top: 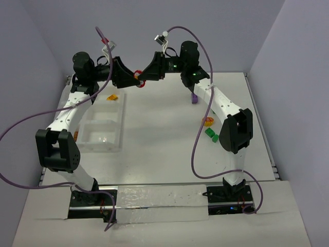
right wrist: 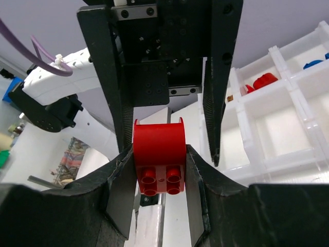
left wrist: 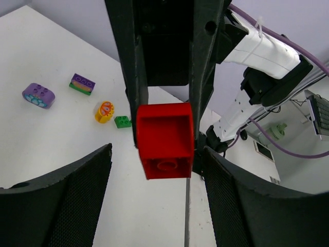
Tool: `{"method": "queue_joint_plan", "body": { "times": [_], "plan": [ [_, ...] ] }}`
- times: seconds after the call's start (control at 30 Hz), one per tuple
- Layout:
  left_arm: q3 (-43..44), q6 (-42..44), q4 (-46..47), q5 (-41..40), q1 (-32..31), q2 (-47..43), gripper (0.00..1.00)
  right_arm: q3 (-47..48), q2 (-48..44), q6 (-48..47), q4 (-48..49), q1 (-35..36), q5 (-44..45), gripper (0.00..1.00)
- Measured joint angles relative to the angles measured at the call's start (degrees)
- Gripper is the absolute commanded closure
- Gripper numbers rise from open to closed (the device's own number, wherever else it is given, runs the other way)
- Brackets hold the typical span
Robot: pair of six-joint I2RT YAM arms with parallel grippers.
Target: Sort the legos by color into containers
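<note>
The red lego [right wrist: 159,154] hangs in mid-air above the counter [top: 164,134], pinched tight in the right fingers [right wrist: 119,198], with the left fingers [left wrist: 77,198] spread wide around it, so I'd want those closed squarely on its free sides before the right lets go.

Brick [right wrist: 159,159]: mid-air by tray [top: 122,121] far-right corner, btwn left gripper [top: 134,77] & right gripper [top: 148,77].
Loose pcs [top: 209,133]: on table [top: 154,134], well right of tray.
One pc [top: 112,96]: in tray's far compartment.

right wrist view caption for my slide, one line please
right end effector clamps a red lego in mid-air, inside the open left end effector, with the divided tray in the background
</note>
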Motion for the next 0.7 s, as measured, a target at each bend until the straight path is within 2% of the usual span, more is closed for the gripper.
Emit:
{"method": "queue_joint_plan", "body": {
  "times": [0.07, 0.1, 0.13, 0.2, 0.23, 0.3, 0.33, 0.4, 0.47, 0.57, 0.63, 0.7],
  "plan": [
    [-0.30, -0.71, 1.07, 0.19, -0.40, 0.00, 0.42, 0.01, 0.00, -0.57, -0.68, 0.05, 0.22, 1.00],
    [-0.57, -1.20, 1.34, 0.24, -0.61, 0.00, 0.56, 0.01, 0.00, -0.92, -0.99, 0.07, 0.37, 1.00],
    [-0.94, -1.27, 1.66, 0.42, -0.74, 0.00, 0.56, 0.01, 0.00, -1.16, -1.25, 0.07, 0.55, 1.00],
    [-1.51, -1.10, 1.32, 0.80, -0.89, 0.00, 0.81, 0.01, 0.00, -1.93, -1.93, 0.04, 0.96, 0.98],
    [-1.71, -1.01, 0.90, 0.79, -0.92, -0.01, 0.89, 0.01, 0.00, -2.46, -2.30, 0.03, 1.09, 0.93],
    [-2.06, -0.64, -0.48, 0.67, -0.84, -0.21, 1.00, 0.01, 0.05, -3.54, -3.03, 0.03, 1.14, 0.72],
    [-2.35, -0.16, -1.06, 0.51, -0.79, -0.45, 1.00, 0.01, 0.10, -3.84, -3.45, 0.03, 1.07, 0.61],
    [-3.46, 0.77, -1.92, 0.19, -0.63, -1.29, 1.00, 0.01, 0.11, -3.90, -4.42, 0.09, 0.88, 0.30],
    [-4.83, 1.45, -2.43, -0.08, -0.11, -2.55, 1.00, 0.07, 0.11, -4.10, -6.11, 0.37, 1.24, 0.14],
    [-8.48, 1.74, -4.20, 0.38, 3.11, -5.13, 1.00, 0.75, 0.11, -6.53, -9.00, 0.22, 3.00, 0.00],
    [-9.00, 3.73, -7.96, 0.64, 7.26, -6.25, 1.00, 1.21, 0.11, -8.15, -10.94, -0.39, 3.95, 0.00],
    [-7.92, 10.02, -17.59, 0.31, 12.70, -6.84, 1.00, 1.38, 0.08, -10.93, -13.75, -1.51, 5.43, 0.00]
  ]
}}
